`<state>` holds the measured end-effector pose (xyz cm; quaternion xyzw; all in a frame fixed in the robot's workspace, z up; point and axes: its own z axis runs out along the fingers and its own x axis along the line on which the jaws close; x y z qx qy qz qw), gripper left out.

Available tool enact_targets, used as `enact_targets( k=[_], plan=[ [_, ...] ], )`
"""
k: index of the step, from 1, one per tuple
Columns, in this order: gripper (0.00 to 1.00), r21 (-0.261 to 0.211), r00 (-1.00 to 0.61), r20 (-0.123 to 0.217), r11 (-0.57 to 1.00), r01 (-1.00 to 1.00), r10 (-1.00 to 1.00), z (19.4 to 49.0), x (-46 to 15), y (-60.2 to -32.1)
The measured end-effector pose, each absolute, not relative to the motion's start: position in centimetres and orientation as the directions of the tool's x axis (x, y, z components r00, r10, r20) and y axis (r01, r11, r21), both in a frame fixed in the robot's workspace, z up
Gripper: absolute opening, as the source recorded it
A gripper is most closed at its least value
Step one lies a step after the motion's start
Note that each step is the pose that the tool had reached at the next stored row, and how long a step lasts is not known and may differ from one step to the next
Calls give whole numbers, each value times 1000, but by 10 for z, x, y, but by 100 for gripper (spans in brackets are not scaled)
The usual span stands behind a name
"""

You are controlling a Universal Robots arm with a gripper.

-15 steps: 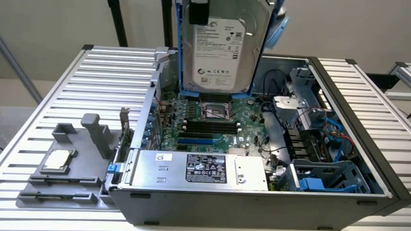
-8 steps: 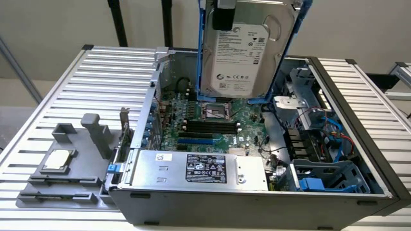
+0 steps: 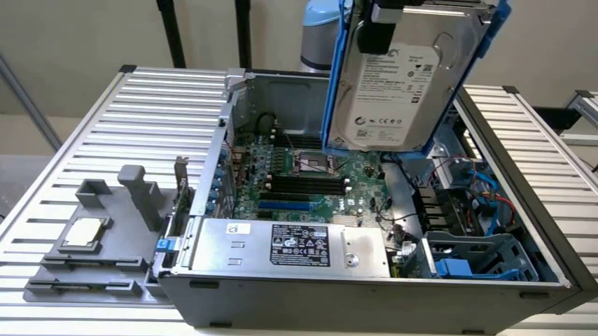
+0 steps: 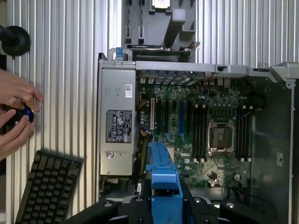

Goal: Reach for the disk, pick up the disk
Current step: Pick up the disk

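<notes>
blue-railed disk (image 3: pixel 397 84) held high above the open computer case (image 3: pixel 374 287)
gripper (image 4: pixel 164 198) fingers clamp its blue rail; keeping it level looks wise.

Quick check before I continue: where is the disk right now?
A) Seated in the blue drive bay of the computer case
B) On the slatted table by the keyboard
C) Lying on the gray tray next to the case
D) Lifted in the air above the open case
D: in the exterior view the disk hangs upright, held from the top, well above the motherboard of the open case.
</notes>
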<state>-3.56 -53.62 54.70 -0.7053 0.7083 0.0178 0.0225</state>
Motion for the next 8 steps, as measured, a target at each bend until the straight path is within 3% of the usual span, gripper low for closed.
enact_targets(
  k=[8],
  plan=[
    [33,-7,-4,-57,5,-1000,-998,546,1,-547]
  ],
)
